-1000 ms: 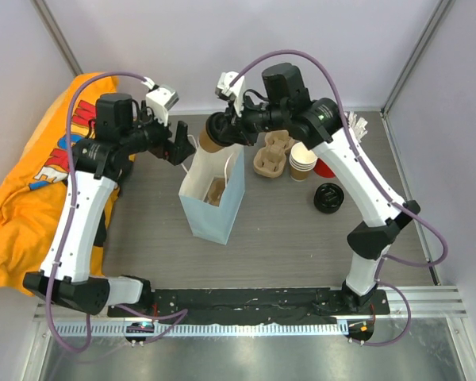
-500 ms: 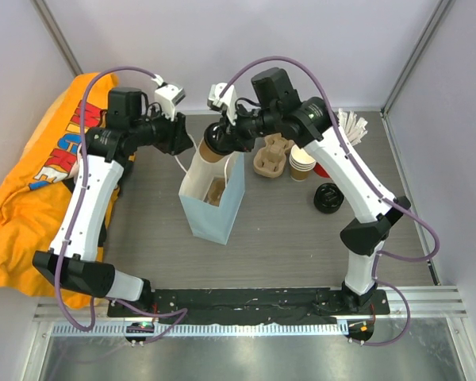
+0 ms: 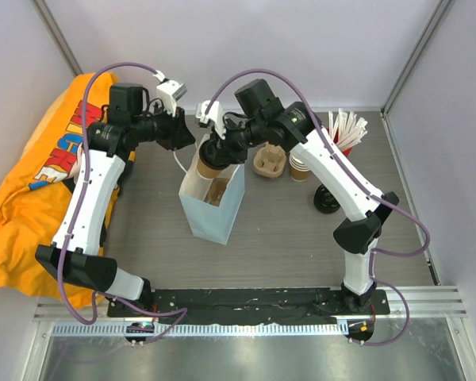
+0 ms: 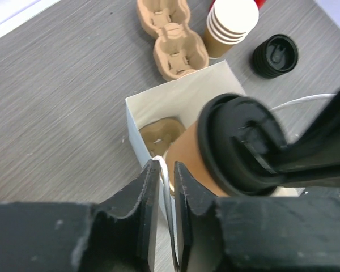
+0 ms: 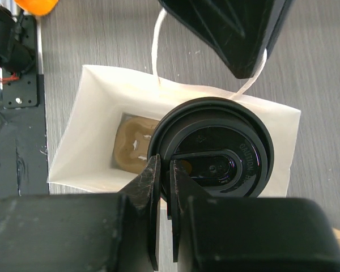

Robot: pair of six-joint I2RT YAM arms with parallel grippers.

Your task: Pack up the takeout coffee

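Brown kraft takeout coffee (image 5: 226,136), black-lidded, hangs over the open mouth of a pale paper bag (image 5: 90,113), the right gripper (image 5: 164,167) clamped on its lid rim. The left gripper (image 4: 166,167) pinches the bag's string handle (image 5: 156,39).

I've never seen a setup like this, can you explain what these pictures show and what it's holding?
Two white robot arms stand at a grey table. One picture looks down from above; the other two come from cameras on each wrist. The right arm's jaws hold a brown paper cup by its black lid, at the mouth of a pale blue paper bag with a pulp tray inside. The left arm's jaws are closed on the bag's white cord handle. Nearby: a pulp cup carrier, stacked lidless cups and loose black lids.
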